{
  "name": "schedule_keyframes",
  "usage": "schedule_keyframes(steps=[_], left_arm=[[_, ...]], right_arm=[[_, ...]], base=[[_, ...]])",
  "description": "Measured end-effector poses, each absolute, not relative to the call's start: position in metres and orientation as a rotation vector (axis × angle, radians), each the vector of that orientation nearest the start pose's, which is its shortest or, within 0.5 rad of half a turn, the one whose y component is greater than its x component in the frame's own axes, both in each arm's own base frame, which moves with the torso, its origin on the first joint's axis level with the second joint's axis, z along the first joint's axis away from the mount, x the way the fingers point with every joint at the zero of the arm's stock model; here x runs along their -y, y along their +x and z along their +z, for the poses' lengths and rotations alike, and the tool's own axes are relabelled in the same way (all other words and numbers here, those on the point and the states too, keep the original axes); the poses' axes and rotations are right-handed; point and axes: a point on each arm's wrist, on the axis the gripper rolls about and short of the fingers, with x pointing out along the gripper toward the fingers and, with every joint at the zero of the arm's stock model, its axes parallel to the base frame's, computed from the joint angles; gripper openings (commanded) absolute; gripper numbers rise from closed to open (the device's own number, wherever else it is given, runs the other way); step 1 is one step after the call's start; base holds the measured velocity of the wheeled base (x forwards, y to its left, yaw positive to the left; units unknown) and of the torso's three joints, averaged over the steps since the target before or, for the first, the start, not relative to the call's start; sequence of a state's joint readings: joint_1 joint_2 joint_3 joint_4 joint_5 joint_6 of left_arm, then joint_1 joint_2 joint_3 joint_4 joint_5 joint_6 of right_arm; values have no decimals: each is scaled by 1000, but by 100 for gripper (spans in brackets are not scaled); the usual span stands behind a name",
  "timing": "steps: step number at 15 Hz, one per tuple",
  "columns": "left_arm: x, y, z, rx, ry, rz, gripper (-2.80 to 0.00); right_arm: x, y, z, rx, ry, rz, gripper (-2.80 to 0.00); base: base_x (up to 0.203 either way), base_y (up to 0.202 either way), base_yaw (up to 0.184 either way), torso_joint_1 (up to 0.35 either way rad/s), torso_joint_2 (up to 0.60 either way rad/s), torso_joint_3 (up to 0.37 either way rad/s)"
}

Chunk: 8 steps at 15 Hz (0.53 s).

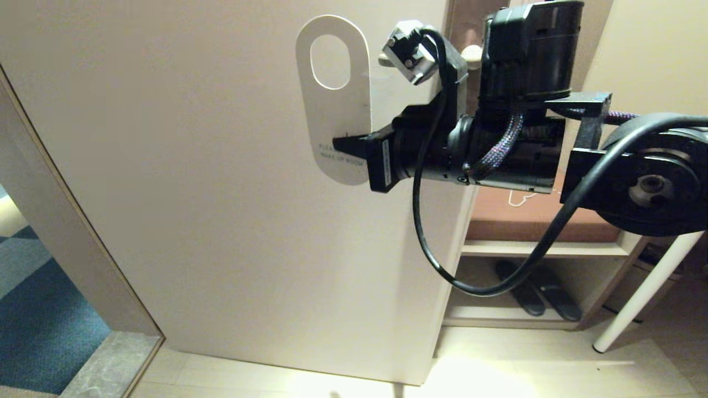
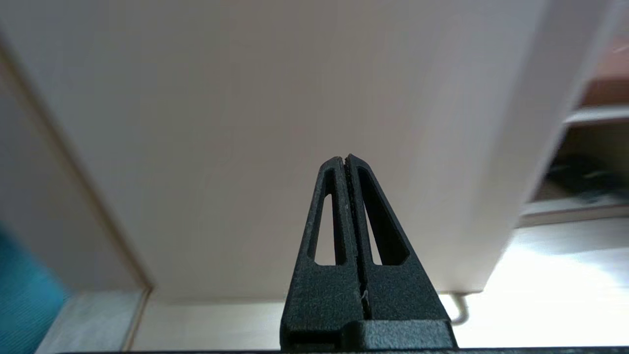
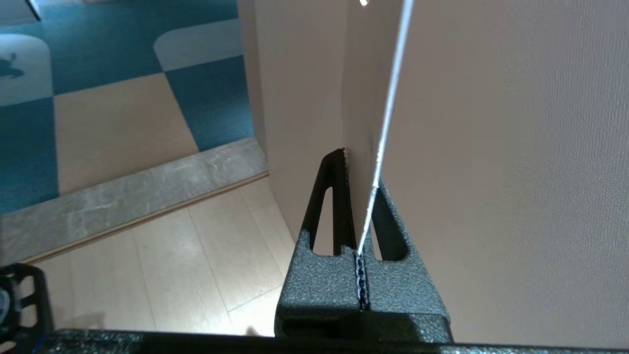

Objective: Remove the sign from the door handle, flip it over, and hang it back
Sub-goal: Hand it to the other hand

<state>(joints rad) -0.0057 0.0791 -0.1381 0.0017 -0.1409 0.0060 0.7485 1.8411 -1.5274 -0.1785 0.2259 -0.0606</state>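
The sign (image 1: 338,119) stands upright in front of the door, off the handle, its white "MAKE UP ROOM" side towards me and its oval hole at the top. My right gripper (image 1: 347,145) is shut on the sign's lower right edge. In the right wrist view the sign (image 3: 368,98) runs edge-on between the jaws of that gripper (image 3: 361,169). The door handle (image 1: 385,59) shows only at its two ends, to the right of the sign's hole, mostly hidden behind my right wrist. My left gripper (image 2: 344,158) is shut and empty, low down, pointing at the door's lower part.
The beige door (image 1: 221,193) fills the middle. At the left are the door frame, a grey threshold (image 1: 105,367) and blue carpet (image 1: 33,309). Right of the door's edge a shelf holds dark slippers (image 1: 536,296), beside a white table leg (image 1: 641,298).
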Motion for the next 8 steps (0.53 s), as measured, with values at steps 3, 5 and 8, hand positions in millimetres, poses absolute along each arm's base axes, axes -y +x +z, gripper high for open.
schedule_keyframes(steps=[3,5,8], left_arm=[[3,-23,161,75,-33,-246,-280],[3,-16,192,76,-53,-368,-280],[6,2,231,55,-70,-563,-280]], right_arm=[[-258,261,297,-93,-82,1076,-280],[-259,258,300,-84,-77,1120,-280],[-259,253,304,-77,-61,1193,-280]], base=[[0,0,0,0,0,0],[0,0,0,0,0,0],[0,0,0,0,0,0]])
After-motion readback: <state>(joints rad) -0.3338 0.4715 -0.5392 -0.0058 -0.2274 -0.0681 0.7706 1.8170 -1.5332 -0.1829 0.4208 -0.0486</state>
